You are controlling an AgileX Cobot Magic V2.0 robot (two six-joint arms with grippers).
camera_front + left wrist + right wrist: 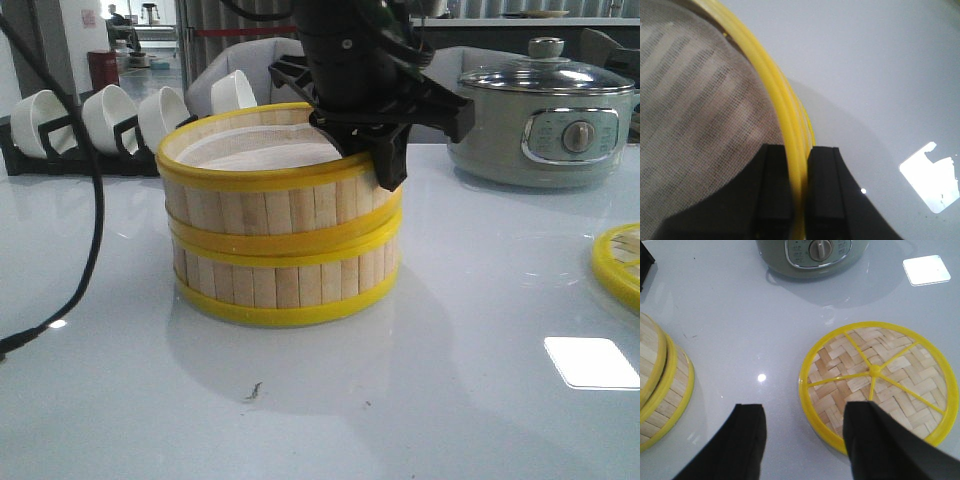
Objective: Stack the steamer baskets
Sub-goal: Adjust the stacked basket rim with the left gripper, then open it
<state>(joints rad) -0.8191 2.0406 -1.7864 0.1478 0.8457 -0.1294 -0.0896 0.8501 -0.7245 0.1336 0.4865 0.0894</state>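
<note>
In the middle of the white table (470, 300), I have two steamer baskets one on the other: the upper basket (270, 195) sits on the lower basket (280, 280), slightly skewed, so the yellow rims between them do not line up all the way round. A pale liner (262, 148) lies inside the upper tier. My left gripper (800, 195) comes down from above at the stack's far right edge, and its fingers (776, 190) are clamped on the upper basket's yellow rim (790, 135), one finger inside over the mesh liner, the other outside the wall. In the left wrist view the rim runs straight between the two black pads with no gap visible on either side.

My right gripper (805, 440) hangs above the table with its jaws spread wide and nothing between them. Below it lies the woven bamboo lid (880, 380), flat on the table, yellow-rimmed with yellow spokes meeting at a hub; one finger overlaps the lid's near edge in that view, though I cannot tell whether it touches. The lid is well apart from the stack, off to the right. Behind it stands the grey-green electric pot (545, 120) with its glass cover. At the back left, white bowls (110, 115) sit tilted in a black rack. A dark cable (95, 200) hangs down on the left.
</note>
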